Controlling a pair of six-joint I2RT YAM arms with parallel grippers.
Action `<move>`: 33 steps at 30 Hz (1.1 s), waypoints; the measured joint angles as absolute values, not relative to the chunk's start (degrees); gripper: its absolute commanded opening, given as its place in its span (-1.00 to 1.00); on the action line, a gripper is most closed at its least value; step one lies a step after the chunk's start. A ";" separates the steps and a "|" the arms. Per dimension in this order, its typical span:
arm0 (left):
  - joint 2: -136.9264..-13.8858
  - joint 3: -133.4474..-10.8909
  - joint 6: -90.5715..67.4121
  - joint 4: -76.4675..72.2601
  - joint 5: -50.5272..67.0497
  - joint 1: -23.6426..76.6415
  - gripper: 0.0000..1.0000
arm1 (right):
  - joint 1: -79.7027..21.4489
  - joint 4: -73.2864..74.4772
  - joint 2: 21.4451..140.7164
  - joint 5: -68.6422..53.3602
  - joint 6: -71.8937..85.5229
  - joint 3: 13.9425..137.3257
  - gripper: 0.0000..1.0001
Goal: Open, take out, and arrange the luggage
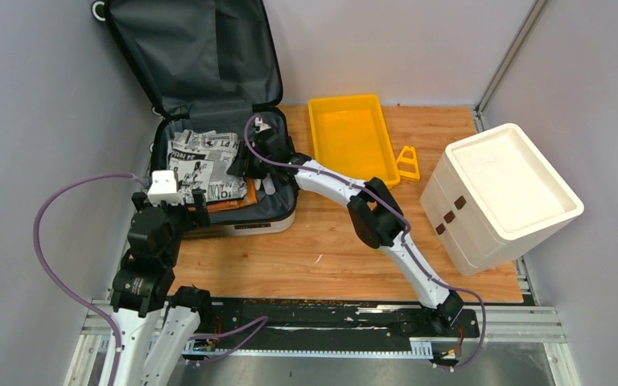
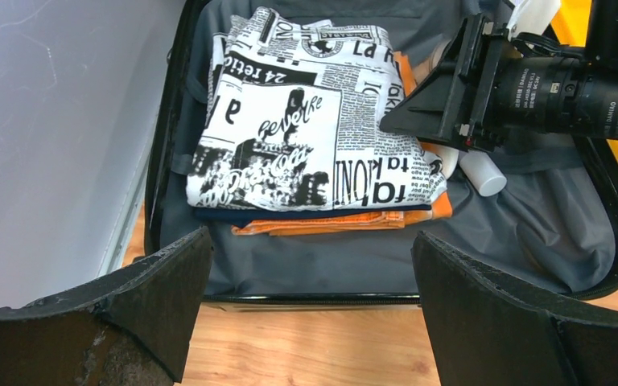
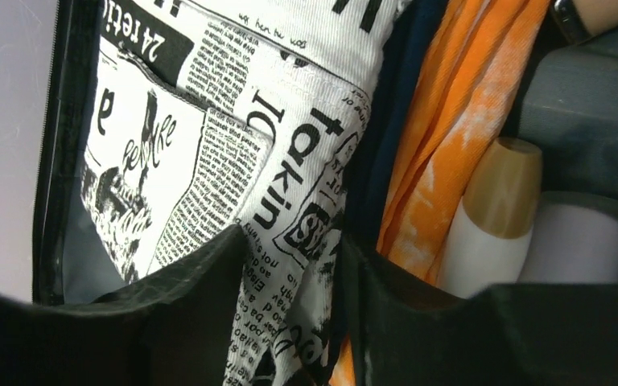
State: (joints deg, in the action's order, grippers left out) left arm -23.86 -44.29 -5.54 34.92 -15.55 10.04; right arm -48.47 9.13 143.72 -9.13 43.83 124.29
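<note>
- Right hand (image 3: pixel 290 249): I am closing on the edge of the newsprint cloth (image 3: pixel 209 145) inside the open luggage (image 2: pixel 547 225).
- Left hand (image 2: pixel 310 265): I am holding it wide open at the near rim.

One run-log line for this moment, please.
luggage: open, packed | right hand: closing on edge of newsprint garment | left hand: open, hovering at near rim

The left arm (image 1: pixel 149 241) is folded up over its base, the wrist turned toward one o'clock, and the left gripper (image 2: pixel 310 245) is held with its jaws spread wide. The right arm (image 1: pixel 378 217) is stretched toward ten o'clock, elbow raised, and the right gripper (image 3: pixel 294 249) is closing on a fold of printed cloth (image 3: pixel 233 137).
</note>
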 measured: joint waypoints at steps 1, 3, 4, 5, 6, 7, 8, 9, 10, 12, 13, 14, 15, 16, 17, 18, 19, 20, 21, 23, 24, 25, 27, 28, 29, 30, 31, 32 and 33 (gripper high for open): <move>-23.97 -44.29 -5.48 34.89 -15.59 10.04 1.00 | -48.47 9.10 144.11 -9.54 43.77 124.60 -0.19; -24.25 -44.29 -5.39 34.92 -15.62 10.04 1.00 | -48.49 8.88 144.81 -10.17 43.48 125.16 -0.33; -24.49 -44.29 -5.39 34.92 -15.62 10.04 1.00 | -48.51 8.71 145.08 -10.46 43.33 125.54 -0.37; -24.84 -44.29 -5.37 34.89 -15.64 10.04 1.00 | -48.51 8.60 145.25 -10.66 43.13 125.78 -0.40; -25.21 -44.29 -5.37 34.92 -15.66 10.04 1.00 | -48.53 8.54 145.27 -10.76 42.94 125.91 -0.41; -25.71 -44.29 -5.37 34.94 -15.66 10.04 1.00 | -48.53 8.43 145.29 -10.87 42.72 126.04 -0.39; -26.39 -44.29 -5.39 34.92 -15.66 10.04 1.00 | -48.51 8.19 145.29 -11.03 42.44 126.06 -0.35; -27.31 -44.29 -5.41 34.94 -15.68 10.04 1.00 | -48.53 7.94 145.29 -11.14 42.19 126.06 -0.33; -28.38 -44.29 -5.43 34.94 -15.88 10.04 1.00 | -48.53 7.77 145.29 -11.27 41.95 126.06 -0.36; -30.98 -44.29 -5.48 34.94 -16.49 9.93 1.00 | -48.51 7.33 145.32 -11.70 41.32 126.06 -0.75; -32.93 -44.40 -5.52 35.03 -16.78 9.52 1.00 | -48.51 6.98 145.32 -11.92 40.86 126.06 -0.93; -35.03 -44.73 -5.54 35.18 -16.93 8.69 0.98 | -48.51 6.63 145.32 -12.16 40.14 126.06 -1.00; -37.36 -45.28 -5.65 35.46 -16.93 7.60 0.95 | -48.51 6.37 145.32 -12.34 39.66 126.06 -1.00; -40.29 -46.39 -5.74 35.73 -16.60 5.91 0.93 | -48.51 6.15 145.32 -12.51 39.20 126.06 -1.00; -43.18 -47.70 -5.82 35.86 -16.38 4.29 0.89 | -48.49 5.98 145.32 -12.58 38.63 126.04 -1.00; -46.28 -49.52 -5.87 35.99 -15.68 2.50 0.88 | -48.45 5.69 145.27 -12.62 38.00 125.78 -1.00; -50.22 -51.96 -5.87 36.23 -14.72 0.43 0.85 | -48.40 5.21 145.01 -12.64 37.19 125.03 -1.00; -53.56 -54.24 -5.87 36.23 -13.69 -1.32 0.84 | -48.29 4.78 144.73 -12.67 36.51 124.29 -1.00; -56.62 -56.23 -5.89 36.23 -12.64 -2.83 0.81 | -48.10 4.27 144.49 -12.84 35.94 123.55 -1.00; -62.78 -60.62 -6.00 36.14 -9.21 -6.61 0.77 | -47.57 3.07 144.11 -13.67 34.89 122.39 -1.00; -65.39 -62.63 -6.07 36.18 -6.81 -8.78 0.77 | -47.40 2.48 144.00 -14.17 34.46 121.95 -1.00; -67.99 -64.42 -6.13 36.03 -4.49 -10.83 0.77 | -47.22 2.07 143.85 -14.74 34.06 121.54 -1.00; -72.84 -67.75 -6.04 35.57 -0.12 -14.26 0.77 | -46.87 1.23 143.68 -15.88 33.26 120.81 -1.00; -75.85 -69.52 -5.74 35.09 1.80 -15.62 0.77 | -46.70 0.97 143.63 -16.45 32.91 120.60 -1.00; -78.50 -71.07 -5.37 34.89 3.22 -16.53 0.77 | -46.61 0.58 143.57 -16.84 32.67 120.29 -1.00; -80.58 -72.12 -4.91 34.74 4.19 -17.02 0.77 | -46.52 0.23 143.52 -17.17 32.56 120.07 -1.00; -82.50 -73.28 -4.36 34.96 5.06 -17.26 0.77 | -46.41 -0.30 143.48 -17.58 32.38 119.81 -1.00; -84.68 -74.52 -3.51 35.07 5.91 -17.30 0.77 | -46.33 -0.54 143.48 -17.89 32.32 119.81 -1.00; -86.63 -75.70 -2.63 35.05 6.70 -17.30 0.75 | -46.28 -0.80 143.48 -18.22 32.25 119.68 -1.00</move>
State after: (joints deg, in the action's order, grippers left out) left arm -86.63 -75.70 -2.63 35.05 6.70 -17.30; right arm -46.28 -0.80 143.48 -18.22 32.25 119.68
